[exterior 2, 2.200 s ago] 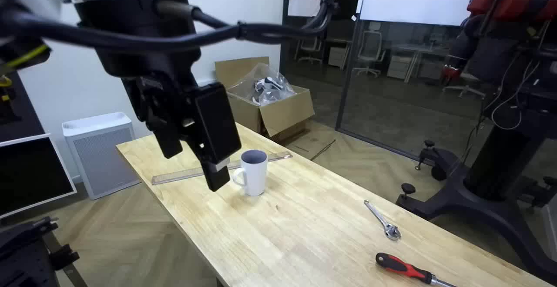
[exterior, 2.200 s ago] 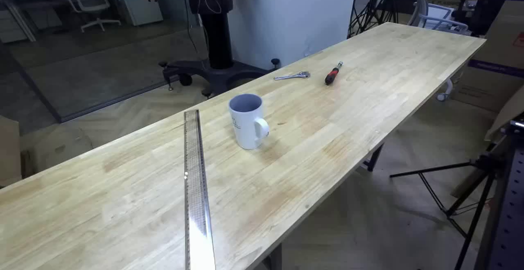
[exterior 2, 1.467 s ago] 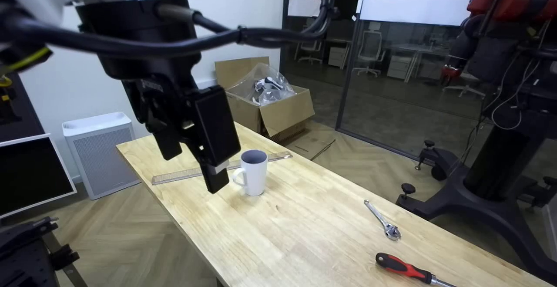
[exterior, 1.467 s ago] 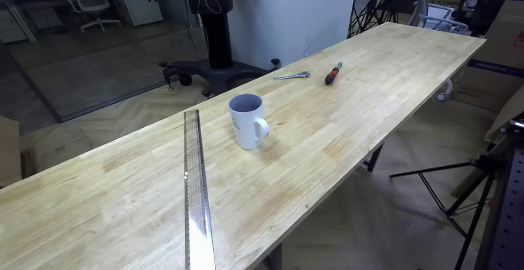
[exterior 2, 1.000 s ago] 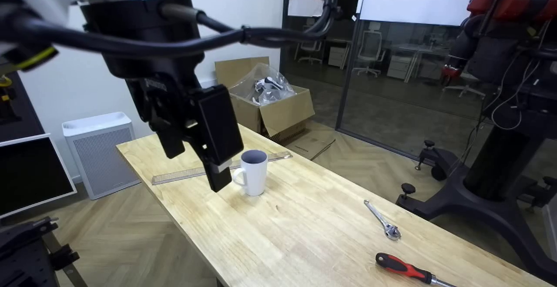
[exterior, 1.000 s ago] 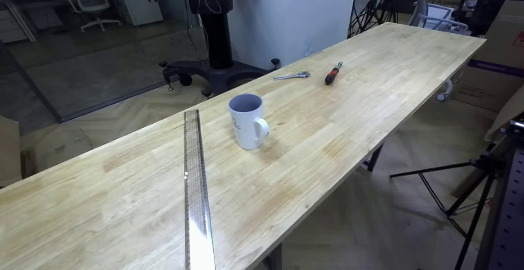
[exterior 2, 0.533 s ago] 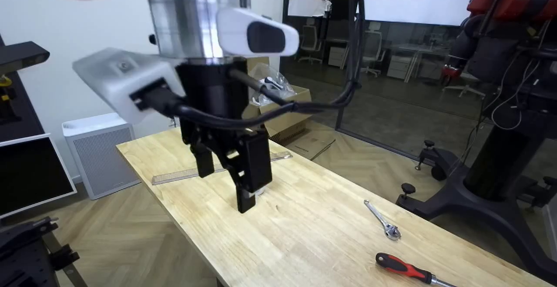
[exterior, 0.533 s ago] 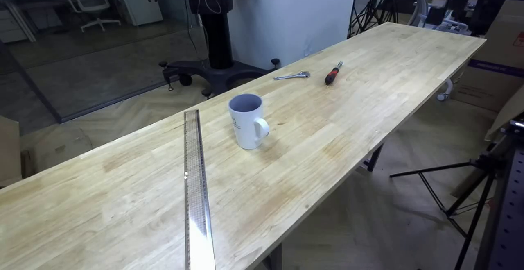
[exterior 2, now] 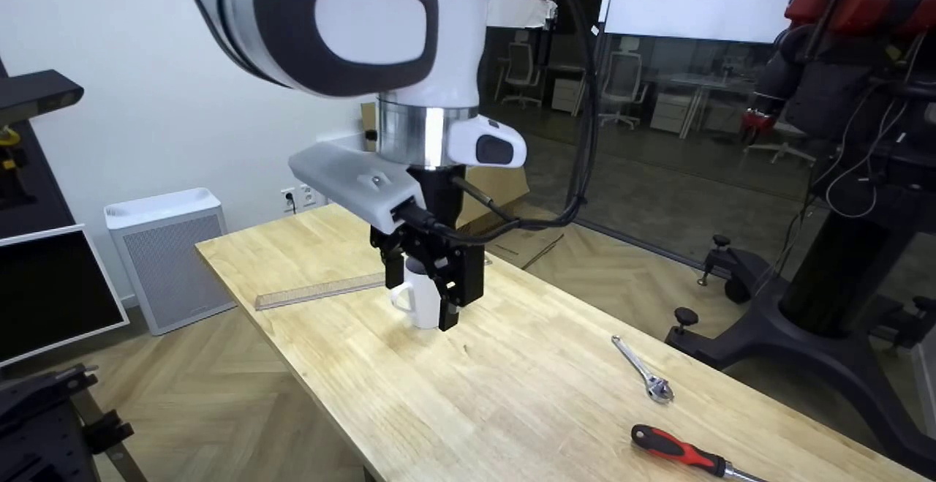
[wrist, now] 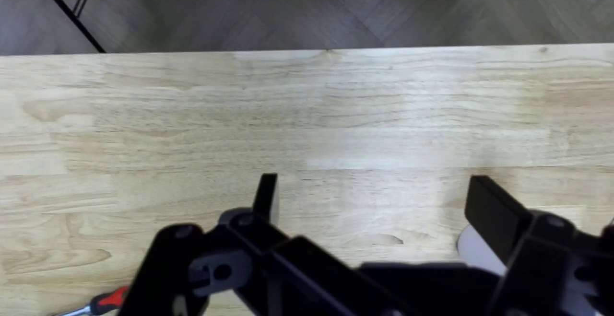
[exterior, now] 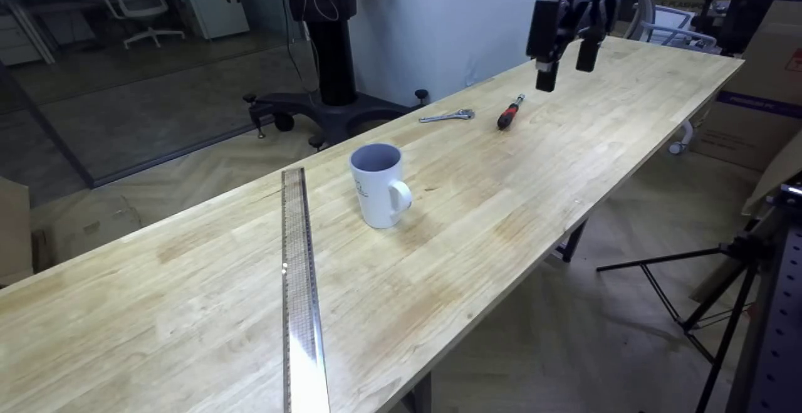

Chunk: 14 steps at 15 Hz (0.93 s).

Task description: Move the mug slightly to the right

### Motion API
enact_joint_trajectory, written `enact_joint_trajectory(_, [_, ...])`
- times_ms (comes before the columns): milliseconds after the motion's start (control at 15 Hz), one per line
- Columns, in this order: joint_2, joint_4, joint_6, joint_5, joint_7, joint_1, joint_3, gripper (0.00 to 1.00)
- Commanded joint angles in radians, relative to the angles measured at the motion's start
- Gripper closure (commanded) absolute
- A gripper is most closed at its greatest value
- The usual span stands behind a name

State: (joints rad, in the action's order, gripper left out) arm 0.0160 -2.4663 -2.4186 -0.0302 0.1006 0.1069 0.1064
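Observation:
The white mug [exterior: 379,193] stands upright on the wooden table, with its bluish-dark inside facing up and its handle at the side. In an exterior view my gripper [exterior: 567,69] hangs in the air well apart from the mug, above the far part of the table. In an exterior view the gripper [exterior 2: 422,299] overlaps the mug [exterior 2: 424,305] and hides part of it. In the wrist view the gripper [wrist: 373,184] is open and empty, with bare wood between its fingers. Part of the white mug [wrist: 475,249] shows behind the right-hand finger; the rest is hidden.
A clear ruler [exterior: 302,275] lies across the table beside the mug. A wrench [exterior: 448,116] and a red-black screwdriver [exterior: 509,115] lie farther along it. The screwdriver [wrist: 108,300] shows at lower left in the wrist view. The table edge [wrist: 307,51] runs across that view.
My gripper has swung rightward and away from the camera in an exterior view, now overlapping the mug, and has come into sight at the top of an exterior view. The mug has not moved.

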Motion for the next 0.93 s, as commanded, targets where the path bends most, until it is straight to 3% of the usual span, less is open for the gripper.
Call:
enact_joint_trajectory(0, [-0.149, 0.128, -0.005, 0.065, 0.001, -0.038, -0.040, 0.00])
enact_joint_trajectory(467, [-0.318, 0.240, -0.114, -0.048, 0.048, -0.095, -0.102, 0.00])
enact_joint_trajectory(867, [-0.327, 0.227, -0.149, -0.052, 0.045, -0.095, -0.107, 0.00])
